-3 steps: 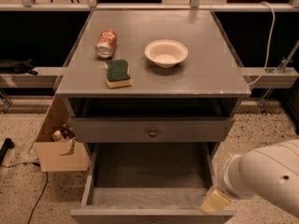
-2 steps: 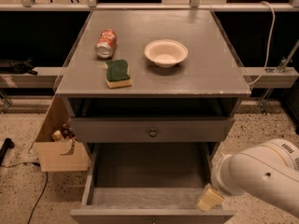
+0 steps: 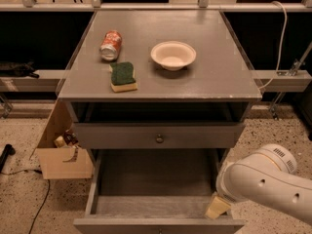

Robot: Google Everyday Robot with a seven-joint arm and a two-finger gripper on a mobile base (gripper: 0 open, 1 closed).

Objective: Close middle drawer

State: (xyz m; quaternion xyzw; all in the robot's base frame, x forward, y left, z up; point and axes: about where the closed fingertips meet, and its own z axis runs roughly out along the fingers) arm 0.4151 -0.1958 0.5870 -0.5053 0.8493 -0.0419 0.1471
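Note:
The middle drawer (image 3: 151,182) of the grey cabinet is pulled far out, and its inside is bare. Its front panel (image 3: 122,225) runs along the bottom edge of the camera view. Above it, a like grey drawer (image 3: 122,136) with a small round dark knob (image 3: 159,139) is nearly shut, with a dark gap over it. The third drawer is out of view. My gripper (image 3: 218,206), a pale yellowish tip on the white arm (image 3: 265,182), sits at the right front corner of the open drawer, just behind the front panel.
On the cabinet top (image 3: 214,82) lie a red soda can (image 3: 110,45) on its side, a green and yellow sponge (image 3: 123,76) and a white bowl (image 3: 173,55). An open cardboard box (image 3: 61,157) stands on the floor left of the cabinet. A black cable (image 3: 39,204) runs there.
My arm and gripper have shifted a little to the left, further over the right front corner of the open drawer. The drawer itself has not moved.

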